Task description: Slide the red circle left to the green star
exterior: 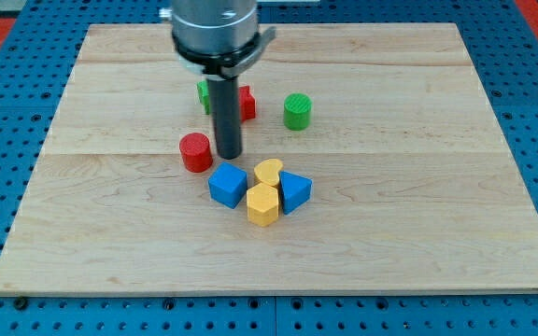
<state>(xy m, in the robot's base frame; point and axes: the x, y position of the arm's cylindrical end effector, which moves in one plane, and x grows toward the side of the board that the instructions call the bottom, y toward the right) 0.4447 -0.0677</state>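
The red circle (195, 152) sits left of centre on the wooden worktop (418, 233), with my tip (229, 155) planted just beside it at its 3 o'clock, whether touching or a hair apart is hard to tell. The tool is a plain dark rod with nothing to open or close, and it holds nothing. At the circle's 12 o'clock, partly hidden behind the rod, a green block (203, 94) peeks out at the rod's left edge; its shape cannot be made out from here. A second red block (247, 103) shows at the rod's right edge, also half hidden. Farther toward 2 o'clock stands a green cylinder (297, 111), well apart. At the circle's 4 to 5 o'clock lies a tight cluster: a blue cube (228, 185), a yellow heart (269, 172), a yellow hexagonal block (262, 204) and a blue triangular block (296, 191), pressed together.
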